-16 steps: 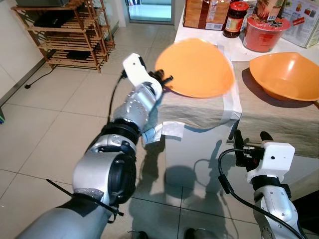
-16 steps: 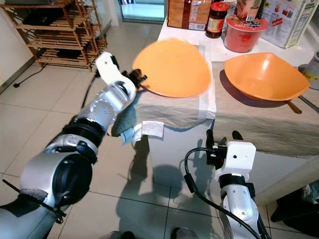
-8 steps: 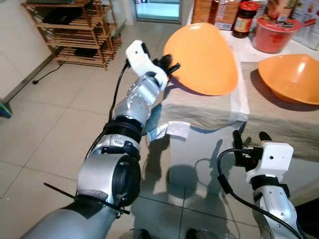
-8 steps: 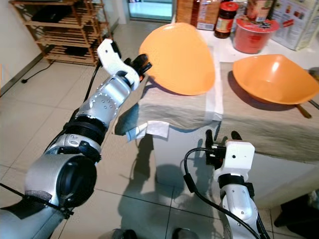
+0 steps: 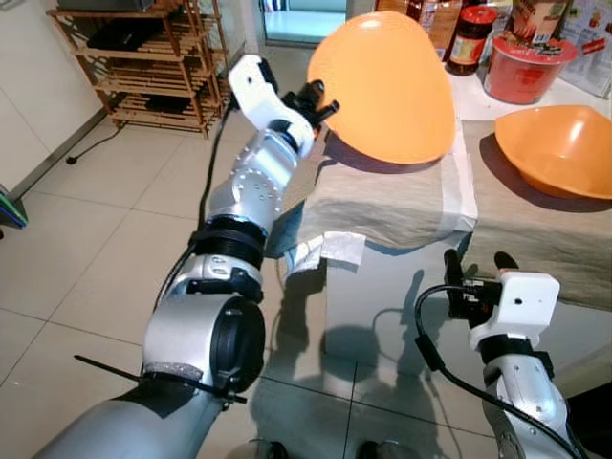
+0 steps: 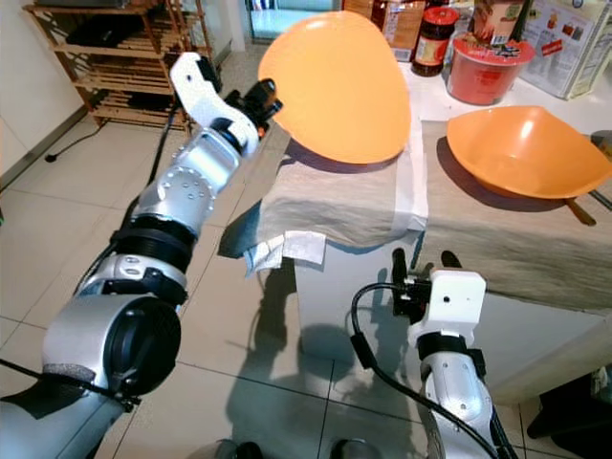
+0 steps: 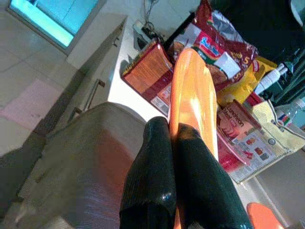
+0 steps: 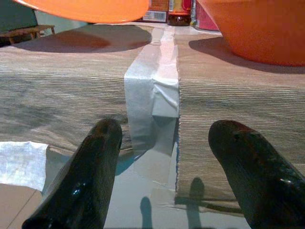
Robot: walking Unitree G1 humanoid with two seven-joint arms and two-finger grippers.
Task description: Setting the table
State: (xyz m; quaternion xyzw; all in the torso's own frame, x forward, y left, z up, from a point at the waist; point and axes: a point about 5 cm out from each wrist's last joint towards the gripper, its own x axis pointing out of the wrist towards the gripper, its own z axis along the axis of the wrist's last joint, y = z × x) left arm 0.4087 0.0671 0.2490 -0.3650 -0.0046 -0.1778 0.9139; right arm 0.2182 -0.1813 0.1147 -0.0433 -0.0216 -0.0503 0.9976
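Currently left gripper (image 5: 320,98) has its fingers (image 7: 157,162) clenched on the rim of an orange plate (image 5: 387,81), held tilted above the table (image 5: 402,196). Right gripper (image 5: 473,273) sits low at 5 o'clock, fingers released, with an orange bowl (image 5: 559,148) at 2 o'clock on the table.

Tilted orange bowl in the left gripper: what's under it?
Under the tilted orange bowl, held by the left gripper: the grey-brown cloth placemat, bare and shadowed. The bowl hides part of it.

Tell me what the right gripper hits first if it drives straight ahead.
Probably the table edge, where the grey cloth and white strip hang over. The right gripper is open, facing it; depth is uncertain.
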